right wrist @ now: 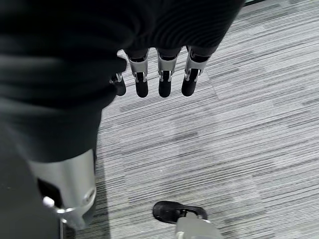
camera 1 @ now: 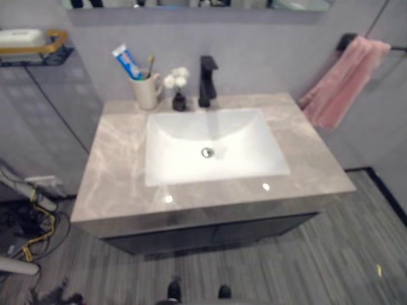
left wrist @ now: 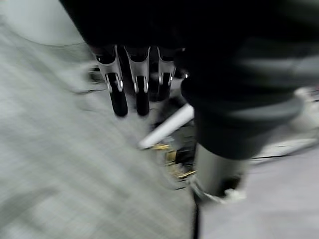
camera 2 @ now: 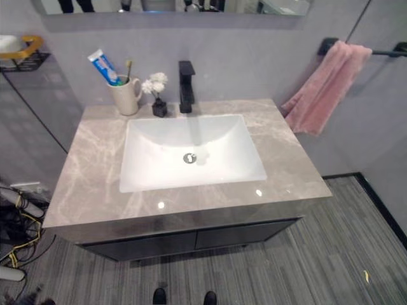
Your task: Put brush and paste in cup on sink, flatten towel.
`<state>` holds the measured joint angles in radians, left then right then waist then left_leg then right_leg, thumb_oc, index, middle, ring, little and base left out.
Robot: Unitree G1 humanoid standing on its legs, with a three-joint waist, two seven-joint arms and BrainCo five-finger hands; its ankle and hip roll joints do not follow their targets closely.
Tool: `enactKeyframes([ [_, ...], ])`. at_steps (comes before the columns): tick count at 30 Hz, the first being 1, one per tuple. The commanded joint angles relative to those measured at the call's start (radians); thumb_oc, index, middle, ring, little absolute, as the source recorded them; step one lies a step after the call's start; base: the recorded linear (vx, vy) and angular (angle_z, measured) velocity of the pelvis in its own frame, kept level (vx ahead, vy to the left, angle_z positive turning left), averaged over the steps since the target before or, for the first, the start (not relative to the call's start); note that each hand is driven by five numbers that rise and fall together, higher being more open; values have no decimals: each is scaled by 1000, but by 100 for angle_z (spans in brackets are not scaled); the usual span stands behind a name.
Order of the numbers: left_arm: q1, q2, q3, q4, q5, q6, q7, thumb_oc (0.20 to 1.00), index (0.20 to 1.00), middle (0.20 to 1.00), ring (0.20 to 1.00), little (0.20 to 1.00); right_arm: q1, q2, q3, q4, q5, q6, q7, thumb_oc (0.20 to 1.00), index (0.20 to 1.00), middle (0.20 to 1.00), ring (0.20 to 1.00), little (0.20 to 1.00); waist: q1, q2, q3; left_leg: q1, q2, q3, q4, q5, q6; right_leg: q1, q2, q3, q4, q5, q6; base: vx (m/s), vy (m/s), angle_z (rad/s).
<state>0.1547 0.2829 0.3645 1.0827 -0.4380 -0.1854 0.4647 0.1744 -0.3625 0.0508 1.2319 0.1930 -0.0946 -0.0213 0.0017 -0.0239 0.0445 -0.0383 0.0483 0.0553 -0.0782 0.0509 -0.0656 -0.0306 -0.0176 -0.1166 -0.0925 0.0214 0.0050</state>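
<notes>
A cream cup (camera 1: 147, 91) stands at the back left of the marble counter (camera 1: 114, 165), beside the white sink (camera 1: 254, 159). A blue-and-white toothpaste tube (camera 1: 127, 61) and a toothbrush (camera 1: 151, 65) stick up out of the cup. On the wall to the right, a pink towel (camera 1: 340, 82) hangs bunched and creased from a dark bar. My left hand (left wrist: 118, 89) hangs low over the floor, its fingers straight and holding nothing. My right hand (right wrist: 165, 79) also hangs down over the grey carpet, fingers relaxed and empty.
A black faucet (camera 1: 206, 81) rises behind the basin, with a small dark vase of white flowers (camera 1: 179, 89) next to the cup. A wire shelf (camera 1: 32, 47) holding a soap dish is fixed to the left wall. Striped grey carpet (camera 2: 331, 254) lies before the vanity.
</notes>
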Motion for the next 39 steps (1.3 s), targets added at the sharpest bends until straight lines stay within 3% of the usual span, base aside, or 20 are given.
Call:
enactKeyframes([
  [1,-32,41,-48,116,-46,44,-167,1000,1000,1000,1000,1000,-56,-41,54,-6,-53,6,-9,1000,1000,1000,1000,1000,-15,-42,-15,-76,-41,-212,46,1,44,9,-3,87,67,-69,15,-14,90,-84],
  [4,-53,29,-162,269,128,118,-302,1000,1000,1000,1000,1000,-72,-47,94,-15,-108,19,22,1000,1000,1000,1000,1000,-23,-32,-25,-68,-61,-234,68,-24,56,7,-2,121,69,-66,19,21,108,-67],
  [6,-69,6,-218,344,223,155,-355,1000,1000,1000,1000,1000,-78,-41,121,-16,-152,29,44,1000,1000,1000,1000,1000,-27,-30,-36,-56,-62,-210,72,-36,66,16,-8,131,68,-66,22,58,132,-24],
  [9,-70,-34,-449,352,525,174,-425,1000,1000,1000,1000,1000,-99,-50,150,2,-228,51,52,1000,1000,1000,1000,1000,-38,-21,-47,-41,-67,-166,83,-65,84,24,-20,146,70,-64,35,42,186,-36],
  [10,-87,-28,-561,270,613,150,-380,1000,1000,1000,1000,1000,-125,-48,143,-3,-220,51,28,1000,1000,1000,1000,1000,-46,-13,-41,-43,-78,-139,108,-92,98,15,-30,171,74,-55,51,-8,269,-38],
  [13,-100,-11,-579,199,575,117,-350,1000,1000,1000,1000,1000,-132,-33,109,15,-180,43,-15,1000,1000,1000,1000,1000,-35,-6,-14,-64,-99,-104,166,-129,118,-12,-47,206,89,-41,73,-41,204,-38],
  [18,-128,3,-626,207,624,115,-345,1000,1000,1000,1000,1000,-154,-15,120,60,-209,59,-36,1000,1000,1000,1000,1000,-29,-2,17,-85,-119,-73,201,-160,140,-55,-63,243,111,-15,98,-84,219,-40],
  [22,-162,12,-670,246,725,131,-324,1000,1000,1000,1000,1000,-176,6,112,59,-191,57,-63,1000,1000,1000,1000,1000,-49,1,41,-88,-127,18,183,-174,163,-124,-80,319,106,67,138,-103,246,-94],
  [23,-196,18,-679,245,743,128,-308,1000,1000,1000,1000,1000,-181,23,115,41,-175,56,-69,1000,1000,1000,1000,1000,-55,-7,63,-92,-116,110,174,-184,169,-179,-93,304,87,132,154,-202,300,-173],
  [24,-210,20,-687,234,744,127,-299,1000,1000,1000,1000,1000,-187,31,119,31,-171,56,-77,1000,1000,1000,1000,1000,-50,-7,78,-88,-103,139,175,-189,166,-198,-99,217,104,115,146,-221,234,-131],
  [26,-227,17,-706,208,757,130,-288,1000,1000,1000,1000,1000,-192,43,123,7,-162,46,-101,1000,1000,1000,1000,1000,-42,5,97,-78,-79,200,160,-181,154,-206,-131,-21,184,40,125,-86,98,-198],
  [27,-232,17,-715,193,762,132,-281,1000,1000,1000,1000,1000,-185,47,121,7,-149,43,-109,1000,1000,1000,1000,1000,-51,13,96,-59,-74,210,132,-176,148,-186,-125,-51,238,-4,123,17,105,-188],
  [30,-252,18,-729,161,761,129,-279,1000,1000,1000,1000,1000,-163,55,111,41,-140,44,-109,1000,1000,1000,1000,1000,-57,23,76,-21,-78,248,56,-146,149,-157,-98,-32,318,-68,112,28,36,-88],
  [32,-268,17,-737,151,755,128,-281,1000,1000,1000,1000,1000,-159,52,101,47,-128,44,-114,1000,1000,1000,1000,1000,-54,33,64,-11,-76,281,26,-135,145,-124,-100,-66,316,-95,106,2,-25,-84],
  [33,-277,10,-735,151,749,132,-280,1000,1000,1000,1000,1000,-165,50,96,40,-113,42,-120,1000,1000,1000,1000,1000,-44,37,41,-4,-73,338,6,-128,141,-68,-116,-136,275,-99,109,6,-45,-60],
  [34,-277,10,-735,151,749,132,-280,1000,1000,1000,1000,1000,-165,50,96,39,-113,42,-120,1000,1000,1000,1000,1000,-42,37,42,-2,-73,340,4,-128,141,-65,-115,-135,272,-97,109,8,-62,-62],
  [35,-278,5,-726,158,747,132,-276,1000,1000,1000,1000,1000,-172,49,96,35,-111,41,-123,1000,1000,1000,1000,1000,-40,39,34,1,-71,370,3,-127,140,-52,-123,-162,262,-88,112,-3,-51,-114],
  [39,-271,-9,-691,209,738,138,-273,1000,1000,1000,1000,1000,-189,44,119,-8,-116,32,-108,1000,1000,1000,1000,1000,-44,29,15,9,-61,472,3,-133,140,-28,-124,-168,227,-56,131,-21,-121,-115],
])
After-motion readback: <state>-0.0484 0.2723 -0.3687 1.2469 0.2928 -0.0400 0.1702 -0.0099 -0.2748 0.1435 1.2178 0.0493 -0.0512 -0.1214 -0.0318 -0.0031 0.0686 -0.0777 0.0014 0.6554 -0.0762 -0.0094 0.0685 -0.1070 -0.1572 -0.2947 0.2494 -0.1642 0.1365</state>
